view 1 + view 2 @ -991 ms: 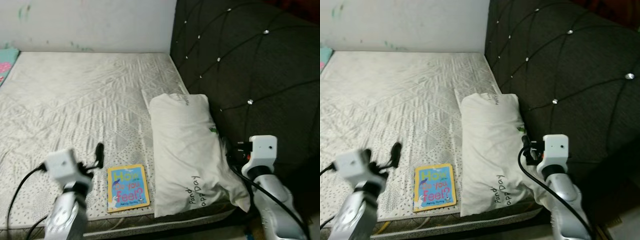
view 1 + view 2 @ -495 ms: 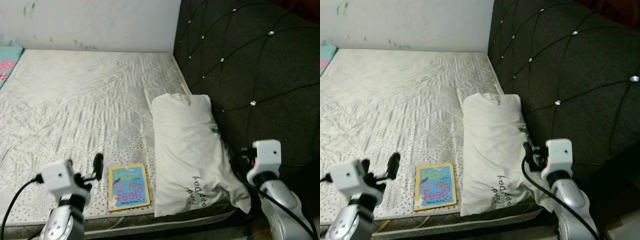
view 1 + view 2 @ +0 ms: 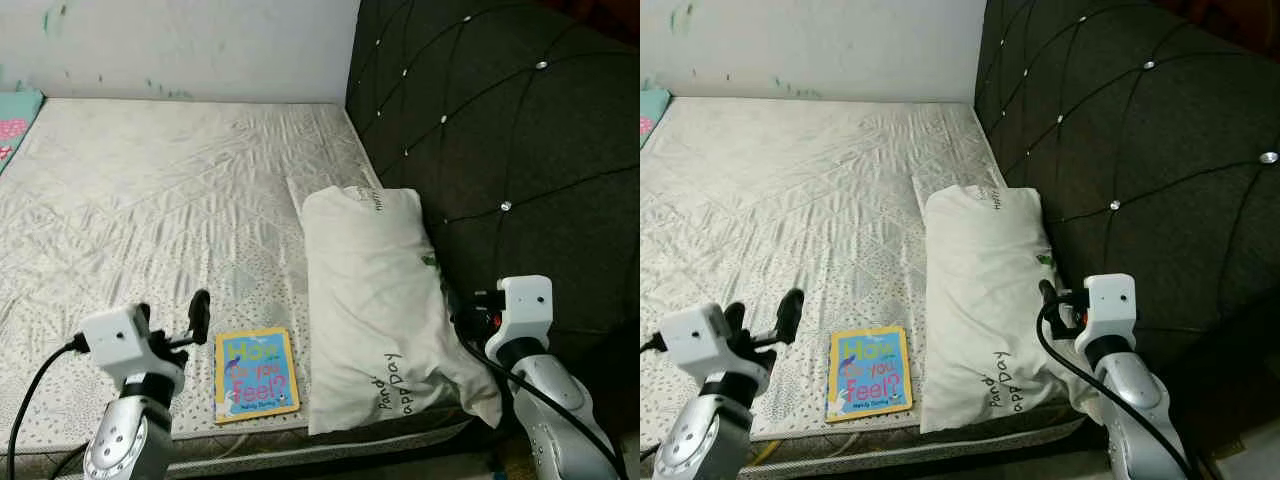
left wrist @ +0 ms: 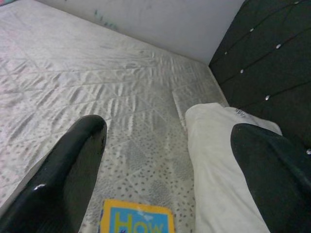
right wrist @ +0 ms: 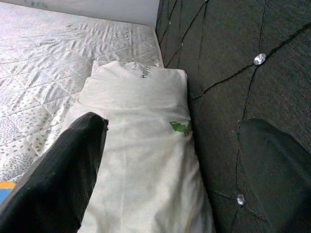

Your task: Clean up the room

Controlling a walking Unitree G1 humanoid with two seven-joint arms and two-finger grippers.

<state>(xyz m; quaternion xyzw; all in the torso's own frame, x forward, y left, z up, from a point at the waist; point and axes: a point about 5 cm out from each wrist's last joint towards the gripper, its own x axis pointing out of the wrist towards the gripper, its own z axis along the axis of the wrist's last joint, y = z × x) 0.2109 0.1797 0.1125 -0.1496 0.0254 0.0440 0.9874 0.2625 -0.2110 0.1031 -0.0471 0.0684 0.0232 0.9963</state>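
A blue and yellow children's book (image 3: 256,373) lies flat near the mattress's (image 3: 150,200) front edge. Just left of it, my left gripper (image 3: 172,312) hovers open and empty; in the left wrist view the book's top edge (image 4: 136,221) lies between its spread fingers (image 4: 73,160). A white pillow (image 3: 380,300) with handwriting lies lengthwise along the dark headboard, right of the book. My right gripper (image 3: 1052,305) stands open at the pillow's right side, low near the front. In the right wrist view the pillow (image 5: 141,145) and the headboard lie between its spread fingers.
The dark tufted headboard (image 3: 500,130) with metal studs rises on the right. A white wall (image 3: 180,40) runs behind the bare quilted mattress. A teal patterned cloth (image 3: 12,115) shows at the far left edge. Black cables hang from both wrists.
The view has bobbed a little. Both arms dipped and came back up, staying in much the same places. The book and the pillow have not moved.
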